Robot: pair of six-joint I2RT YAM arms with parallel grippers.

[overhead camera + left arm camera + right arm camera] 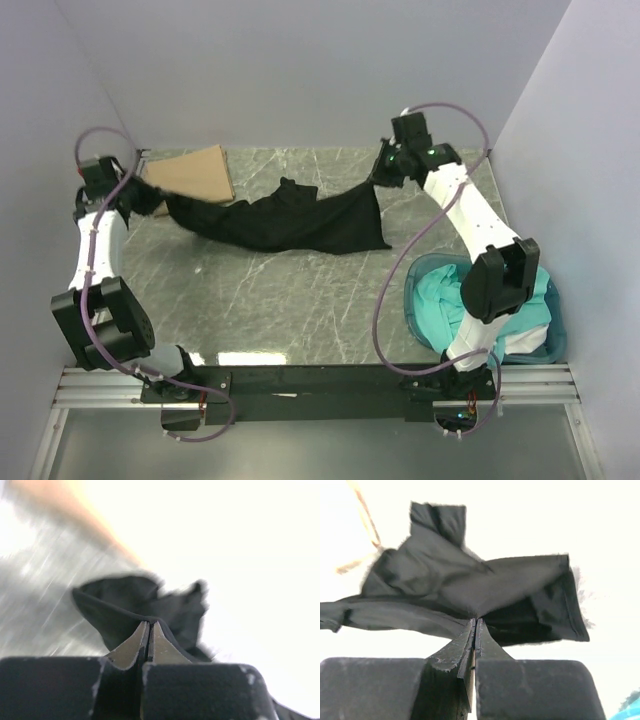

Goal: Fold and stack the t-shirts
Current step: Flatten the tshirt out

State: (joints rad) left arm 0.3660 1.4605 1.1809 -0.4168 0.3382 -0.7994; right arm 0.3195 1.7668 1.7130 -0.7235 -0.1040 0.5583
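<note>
Top view: the fingers of the left gripper (148, 204) cannot be told apart from the black t-shirt (290, 220). Those of the right gripper (379, 174) show at the left edge of its wrist housing. The right arm (470, 215) crosses the blue tub (412, 300) and the teal t-shirts (436, 296), hiding their middle. One corner of the tan cardboard (195, 172) lies under black cloth.

Left wrist view: the worktop (40, 610) is streaked by blur and the background is washed out.

Right wrist view: a teal sliver (634, 700) is cut off at the lower right corner (identity undeterminable).
</note>
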